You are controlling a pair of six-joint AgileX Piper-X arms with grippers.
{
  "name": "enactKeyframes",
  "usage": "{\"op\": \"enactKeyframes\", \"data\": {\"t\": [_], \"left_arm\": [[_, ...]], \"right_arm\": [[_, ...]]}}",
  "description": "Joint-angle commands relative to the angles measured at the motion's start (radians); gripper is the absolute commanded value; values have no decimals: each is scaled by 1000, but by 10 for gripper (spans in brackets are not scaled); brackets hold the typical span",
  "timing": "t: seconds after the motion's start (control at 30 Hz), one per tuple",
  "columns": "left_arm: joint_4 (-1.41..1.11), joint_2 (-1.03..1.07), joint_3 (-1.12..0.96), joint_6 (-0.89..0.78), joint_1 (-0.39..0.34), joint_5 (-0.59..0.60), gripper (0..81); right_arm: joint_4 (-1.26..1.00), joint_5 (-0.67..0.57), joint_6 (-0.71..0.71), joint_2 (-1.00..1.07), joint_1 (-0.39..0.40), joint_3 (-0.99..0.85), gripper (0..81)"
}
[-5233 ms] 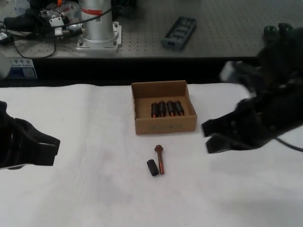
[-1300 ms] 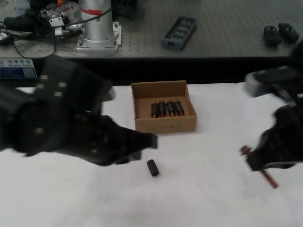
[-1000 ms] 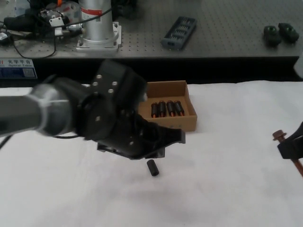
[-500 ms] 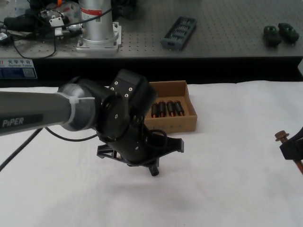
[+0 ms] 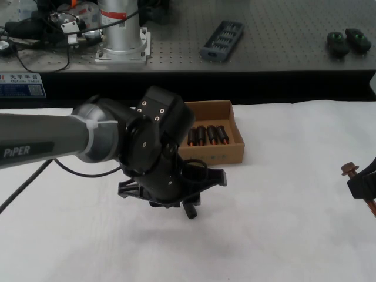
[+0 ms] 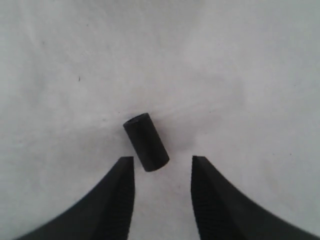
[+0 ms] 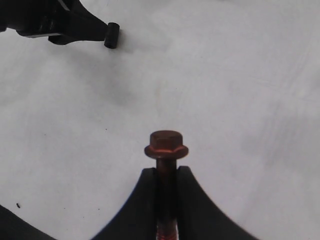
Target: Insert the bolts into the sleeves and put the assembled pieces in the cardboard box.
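Left claw (image 6: 161, 161), spread, at sleeve (image 6: 146, 142); cardboard box (image 5: 218, 154) just behind

White cloth (image 5: 282, 247) up front, perforated metal table (image 5: 282, 41) w/ cables (image 5: 35, 29) behind.

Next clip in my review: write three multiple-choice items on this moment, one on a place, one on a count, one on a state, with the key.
1. Where is the black cylindrical sleeve?
A. in the brown cardboard box
B. in the right gripper
C. on the white cloth at the open left gripper

2. How many assembled pieces lie in the box?
A. two
B. four
C. six

3. The right gripper is:
A. shut on the copper-coloured hex-head bolt
B. open and empty
C. shut on the sleeve

Key: 1 C, the left wrist view shows it lying on cloth; 2 B, four lie side by side; 3 A, it clamps the bolt's shank.
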Motion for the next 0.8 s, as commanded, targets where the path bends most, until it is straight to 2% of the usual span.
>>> {"op": "enactKeyframes", "data": {"t": [0.0,0.3,0.77], "left_arm": [[7,25,-11,-27,-3,0,275],[-26,85,-22,-53,-3,10,279],[-20,117,-58,-182,-3,-16,279]], "right_arm": [[-8,-5,-8,-8,-6,-1,25],[-8,-5,-8,-8,-6,-1,25],[-8,-5,-30,-8,-6,-1,25]]}}
